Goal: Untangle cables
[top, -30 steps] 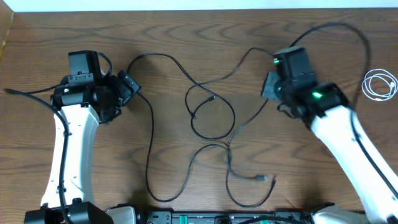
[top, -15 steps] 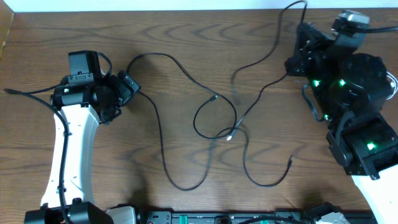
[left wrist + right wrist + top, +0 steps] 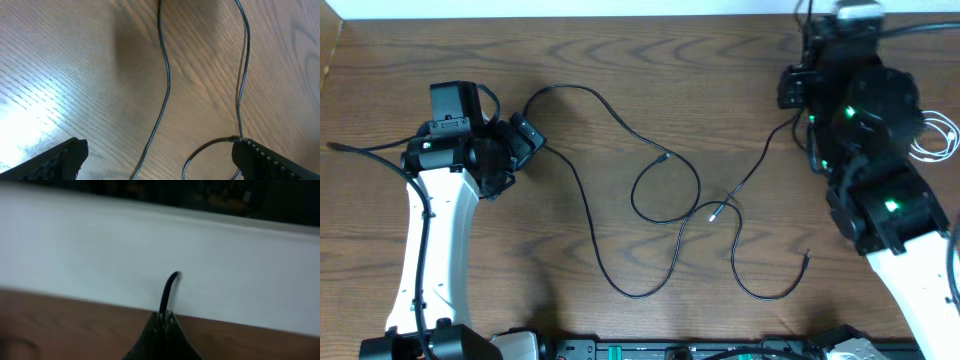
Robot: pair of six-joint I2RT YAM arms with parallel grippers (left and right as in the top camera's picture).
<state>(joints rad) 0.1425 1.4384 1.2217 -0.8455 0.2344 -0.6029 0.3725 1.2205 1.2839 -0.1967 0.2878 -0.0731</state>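
Table: I see a dark brown wood-grain table point(image 3: 650, 70) filling the overhead view.
Far edge: I note a white band point(image 3: 570, 8) along it, pale and flat in the right wrist view.
Beyond: dark and blurred; I cannot identify anything.
Light: I record bright glare point(image 3: 25, 130) on the wood, left wrist view.
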